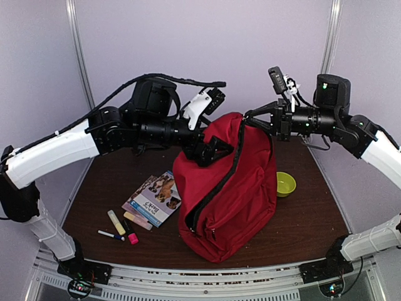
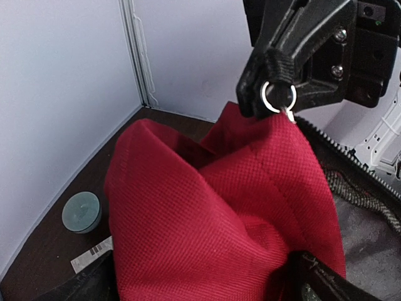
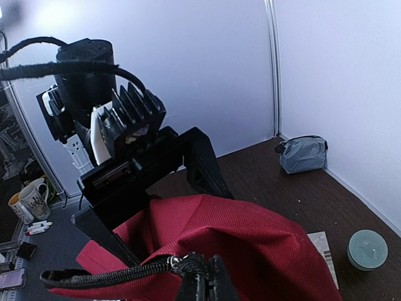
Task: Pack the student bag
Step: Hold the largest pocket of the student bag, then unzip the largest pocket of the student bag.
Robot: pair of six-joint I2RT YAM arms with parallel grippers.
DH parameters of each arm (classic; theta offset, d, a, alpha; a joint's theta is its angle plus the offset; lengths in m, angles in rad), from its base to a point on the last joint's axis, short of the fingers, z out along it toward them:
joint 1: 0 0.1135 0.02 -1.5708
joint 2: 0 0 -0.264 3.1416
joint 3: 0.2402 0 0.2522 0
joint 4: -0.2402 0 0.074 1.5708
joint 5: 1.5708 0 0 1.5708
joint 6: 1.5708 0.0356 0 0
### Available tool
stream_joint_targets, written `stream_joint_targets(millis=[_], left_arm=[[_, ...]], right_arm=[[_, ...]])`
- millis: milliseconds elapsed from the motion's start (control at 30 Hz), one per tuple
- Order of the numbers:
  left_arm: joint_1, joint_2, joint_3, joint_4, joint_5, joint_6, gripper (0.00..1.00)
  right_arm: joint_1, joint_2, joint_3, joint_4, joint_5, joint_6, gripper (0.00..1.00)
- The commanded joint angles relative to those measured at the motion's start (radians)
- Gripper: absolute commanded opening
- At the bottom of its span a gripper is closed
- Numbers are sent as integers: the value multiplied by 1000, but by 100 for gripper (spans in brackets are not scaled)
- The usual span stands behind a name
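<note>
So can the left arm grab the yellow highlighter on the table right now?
Probably not yet. The left pincer is up high, open beside the top of the student bag, so it would have to come down first. The yellow highlighter itself lies uncovered beside the book.

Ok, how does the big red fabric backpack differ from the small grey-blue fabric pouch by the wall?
The red fabric backpack is far bulkier than the grey-blue pouch. The backpack is propped up with its main zip open and its zip pull pinched by the right gripper. The pouch sits untouched on the table. Both are fabric with black trim.
</note>
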Motion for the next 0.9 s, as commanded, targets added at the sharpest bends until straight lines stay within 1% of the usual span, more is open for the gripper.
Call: stream_joint_targets(millis=[0, 33, 67, 100, 133, 167, 200, 233, 300, 367, 533, 667, 867], left_arm=[[0, 37, 30, -36, -6, 24, 98], [6, 37, 22, -26, -9, 21, 97], [9, 34, 15, -16, -4, 19, 91], [9, 26, 11, -10, 2, 23, 78], [9, 14, 5, -2, 3, 28, 62], [9, 0, -8, 11, 2, 28, 44], [10, -20, -26, 33, -2, 28, 21], [10, -42, -49, 55, -13, 26, 0], [10, -89, -120, 119, -39, 22, 0], [10, -138, -165, 153, -84, 22, 0], [9, -204, -209, 163, -167, 23, 0], [8, -244, -234, 167, -176, 14, 0], [8, -300, -244, 166, -168, 52, 0]], right_arm=[[6, -10, 23, -5, 22, -10, 0], [6, -16, 19, -14, 32, -12, 0], [6, -24, 12, -23, 46, -13, 0], [6, -35, 3, -31, 63, -16, 0], [7, -47, -8, -39, 81, -21, 0], [5, -54, -17, -44, 100, -22, 0], [3, -58, -20, -56, 115, -20, 0], [-3, -59, -17, -69, 129, -15, 0], [-21, -62, -17, -92, 170, 4, 0], [-57, -78, -47, -75, 214, 42, 0], [-199, -132, -208, 50, 243, 212, 0], [-227, -166, -332, 95, 309, 256, 0], [-290, -165, -422, 98, 338, 282, 0]])
